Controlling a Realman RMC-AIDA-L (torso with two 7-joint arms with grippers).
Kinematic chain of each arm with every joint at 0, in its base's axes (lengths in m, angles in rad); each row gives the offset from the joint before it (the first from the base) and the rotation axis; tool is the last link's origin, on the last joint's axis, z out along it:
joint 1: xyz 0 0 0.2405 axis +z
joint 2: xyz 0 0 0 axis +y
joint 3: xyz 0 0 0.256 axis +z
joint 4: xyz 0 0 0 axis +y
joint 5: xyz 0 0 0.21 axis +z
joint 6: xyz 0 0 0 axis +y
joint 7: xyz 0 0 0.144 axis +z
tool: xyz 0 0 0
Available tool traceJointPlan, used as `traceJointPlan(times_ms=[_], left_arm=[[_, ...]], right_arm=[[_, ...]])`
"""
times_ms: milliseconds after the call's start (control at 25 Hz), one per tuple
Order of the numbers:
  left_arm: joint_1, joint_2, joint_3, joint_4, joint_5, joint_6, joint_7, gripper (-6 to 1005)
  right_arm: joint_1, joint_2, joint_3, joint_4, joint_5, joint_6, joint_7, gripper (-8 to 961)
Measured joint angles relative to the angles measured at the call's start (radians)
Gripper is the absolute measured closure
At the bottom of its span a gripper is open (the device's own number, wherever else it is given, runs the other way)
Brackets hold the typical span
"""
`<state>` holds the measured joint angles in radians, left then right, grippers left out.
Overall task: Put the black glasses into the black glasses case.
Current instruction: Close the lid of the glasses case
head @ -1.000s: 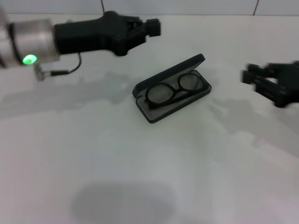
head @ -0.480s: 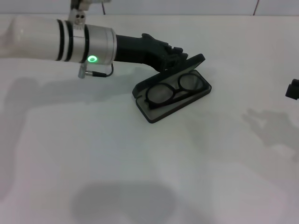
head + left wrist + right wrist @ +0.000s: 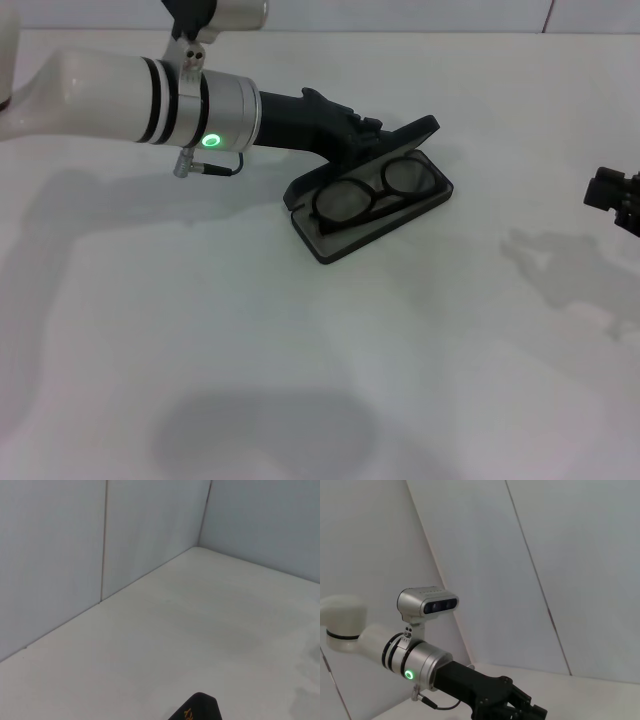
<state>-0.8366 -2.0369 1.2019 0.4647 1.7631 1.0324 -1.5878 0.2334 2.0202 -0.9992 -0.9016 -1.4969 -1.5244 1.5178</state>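
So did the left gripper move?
Yes. The left gripper was up and left of the case a second ago; now it has come down right behind the case's raised lid. The case stayed put.

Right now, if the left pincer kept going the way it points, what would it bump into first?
Probably the raised lid of the black glasses case. The left pincer already sits right behind that lid, with the black glasses inside. Depth is hard to judge.
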Motion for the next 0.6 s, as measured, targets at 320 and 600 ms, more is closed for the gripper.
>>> traceJointPlan(times_ms=[320,600], left_arm=[[0.001,-0.001,0.002,-0.002,0.005,-0.008,-0.001,792],[0.002,-0.020,0.010,-0.004,0.035,-0.003,-0.007,772]], right_arm=[[0.002,0.001,0.001,0.012,-0.001,0.001,-0.007,774],[0.011,0.002,0.002,0.028,-0.002,0.003,-0.008,755]])
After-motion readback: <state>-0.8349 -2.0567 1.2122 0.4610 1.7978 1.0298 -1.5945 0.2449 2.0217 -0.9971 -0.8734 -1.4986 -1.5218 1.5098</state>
